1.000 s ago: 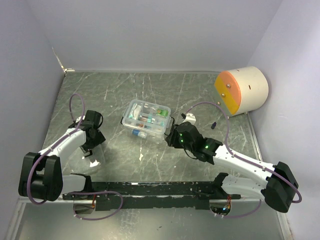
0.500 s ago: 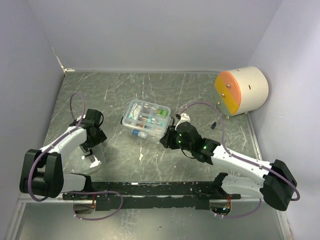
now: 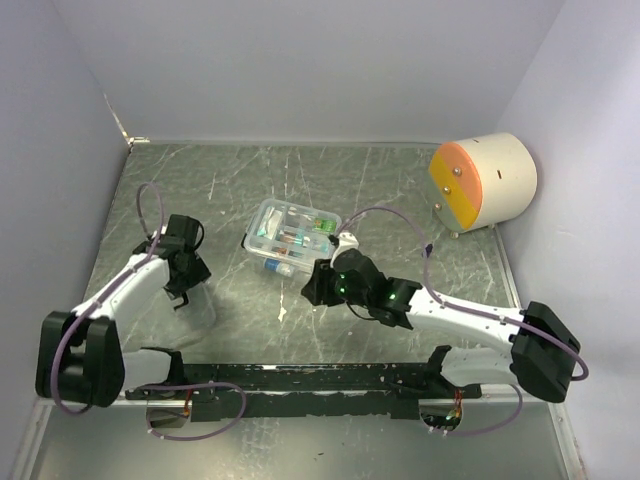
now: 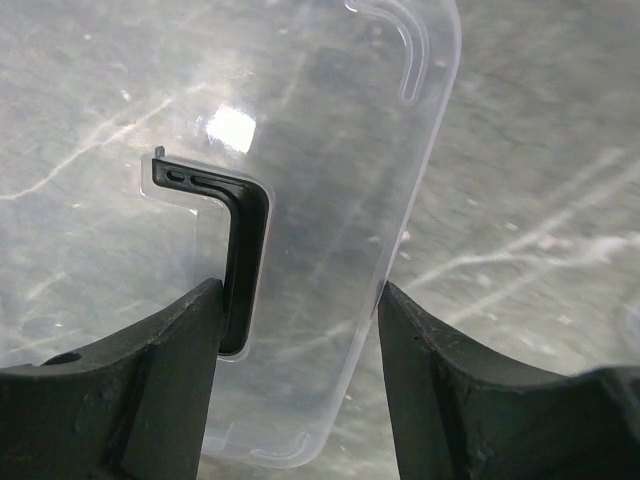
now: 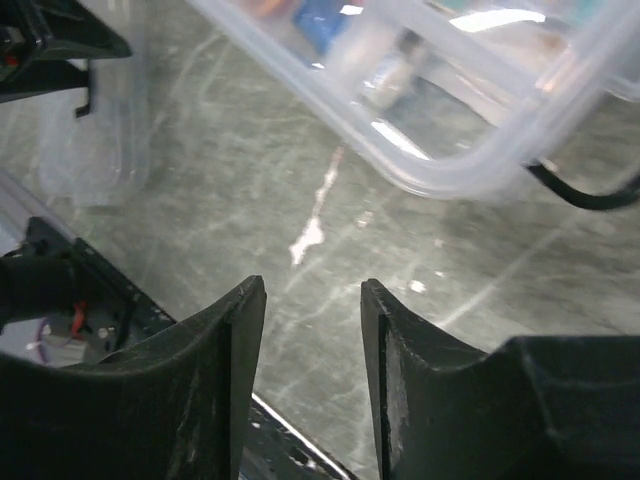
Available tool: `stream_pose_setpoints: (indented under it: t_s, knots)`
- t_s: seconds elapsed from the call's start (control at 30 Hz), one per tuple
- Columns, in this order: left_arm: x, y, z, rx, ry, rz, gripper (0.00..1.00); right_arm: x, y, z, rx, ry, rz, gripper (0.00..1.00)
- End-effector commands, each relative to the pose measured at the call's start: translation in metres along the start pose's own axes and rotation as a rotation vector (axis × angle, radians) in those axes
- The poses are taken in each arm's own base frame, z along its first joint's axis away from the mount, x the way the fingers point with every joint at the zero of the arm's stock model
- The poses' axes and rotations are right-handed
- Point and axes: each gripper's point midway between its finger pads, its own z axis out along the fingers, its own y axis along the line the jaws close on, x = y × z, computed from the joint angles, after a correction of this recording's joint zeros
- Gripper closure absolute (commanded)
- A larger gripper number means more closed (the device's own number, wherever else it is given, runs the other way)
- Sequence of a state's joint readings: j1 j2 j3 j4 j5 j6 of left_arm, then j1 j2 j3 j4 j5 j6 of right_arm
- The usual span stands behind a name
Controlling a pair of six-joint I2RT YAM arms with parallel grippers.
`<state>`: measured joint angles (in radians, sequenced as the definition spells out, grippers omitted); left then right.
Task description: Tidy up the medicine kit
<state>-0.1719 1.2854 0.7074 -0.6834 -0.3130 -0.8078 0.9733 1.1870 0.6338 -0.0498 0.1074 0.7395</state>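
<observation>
The medicine kit point(image 3: 293, 238), a clear box with small items in its divided tray, stands open mid-table. Its clear lid point(image 4: 330, 150) with the black handle point(image 4: 245, 250) is off the box, at the left point(image 3: 200, 303). My left gripper point(image 4: 300, 290) is closed across the lid, one finger against the handle and the other on the lid's long edge. My right gripper point(image 5: 313, 285) is open and empty well above the table, in front of the box's near right corner point(image 5: 480, 150). The black wire latch point(image 5: 590, 195) hangs beside it.
A large cream-and-orange cylinder point(image 3: 483, 182) lies at the far right by the wall. A black rail point(image 3: 300, 385) runs along the table's near edge. Walls close off the left, back and right.
My right gripper has moved left along the box's front side. My left gripper has shifted slightly back, and the lid moved and tilted with it.
</observation>
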Motion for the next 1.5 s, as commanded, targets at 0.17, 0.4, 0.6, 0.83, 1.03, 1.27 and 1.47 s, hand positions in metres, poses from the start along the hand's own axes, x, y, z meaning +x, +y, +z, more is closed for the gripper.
stream_pose_setpoints:
  t_s: [0.17, 0.4, 0.6, 0.83, 1.03, 1.27, 1.47]
  knots:
    - [0.006, -0.036, -0.04, 0.275, 0.041, -0.081, 0.41, -0.02, 0.08, 0.014, -0.208, -0.05, -0.026, 0.47]
    - [0.01, -0.049, -0.066, 0.412, 0.061, -0.134, 0.41, -0.01, 0.129, 0.029, -0.315, -0.021, -0.064, 0.4]
    - [0.013, -0.054, -0.078, 0.467, 0.077, -0.137, 0.4, 0.003, 0.159, 0.046, -0.322, 0.0, -0.153, 0.37]
    - [0.014, -0.063, -0.097, 0.559, 0.095, -0.175, 0.41, 0.003, 0.167, 0.066, -0.291, -0.004, -0.102, 0.36]
    - [0.014, -0.063, -0.11, 0.6, 0.093, -0.206, 0.41, 0.007, 0.171, 0.082, -0.252, 0.033, -0.059, 0.38]
    - [0.016, -0.058, -0.117, 0.621, 0.074, -0.236, 0.4, 0.004, 0.176, 0.088, -0.231, 0.035, -0.003, 0.52]
    - [0.016, -0.055, -0.122, 0.634, 0.062, -0.226, 0.38, 0.003, 0.178, 0.087, -0.241, 0.042, -0.029, 0.78]
